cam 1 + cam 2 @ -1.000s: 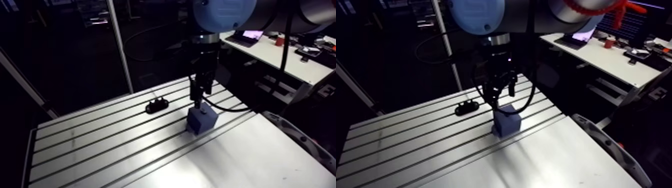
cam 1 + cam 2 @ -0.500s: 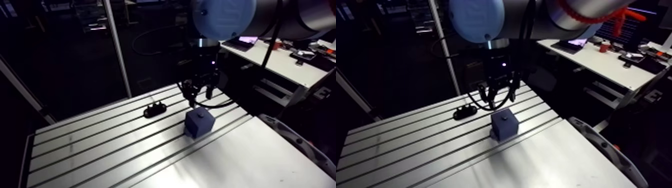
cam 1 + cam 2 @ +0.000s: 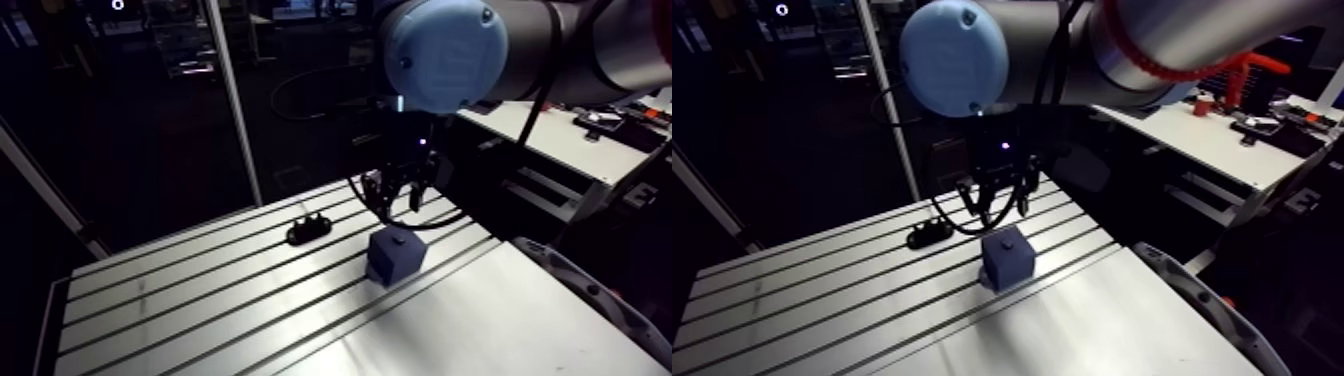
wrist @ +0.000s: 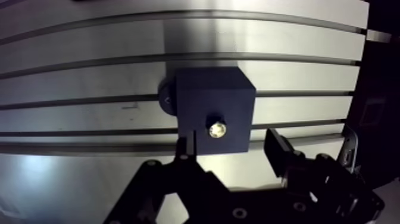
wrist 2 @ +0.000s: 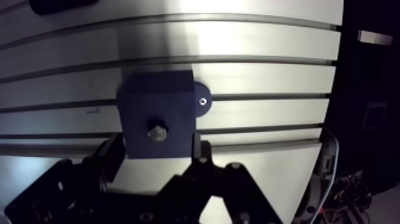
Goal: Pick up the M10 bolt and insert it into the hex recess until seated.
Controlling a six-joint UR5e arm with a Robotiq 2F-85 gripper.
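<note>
Okay, claw [image 4: 231, 148] wide open, empty, over the blue block [image 4: 205, 95] near the bench's [image 3: 200, 300] far-right corner, bolt [image 4: 216, 129] standing in its top.

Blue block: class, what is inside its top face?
A bolt sits in the block, only its head showing; anything below the head is covered.

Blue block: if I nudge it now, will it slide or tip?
The blue block probably won't tip: it looks squat and sits flat on the table. Its base tab seems screwed over a slot, so sliding is unlikely. The bolt in its top shouldn't roll.
</note>
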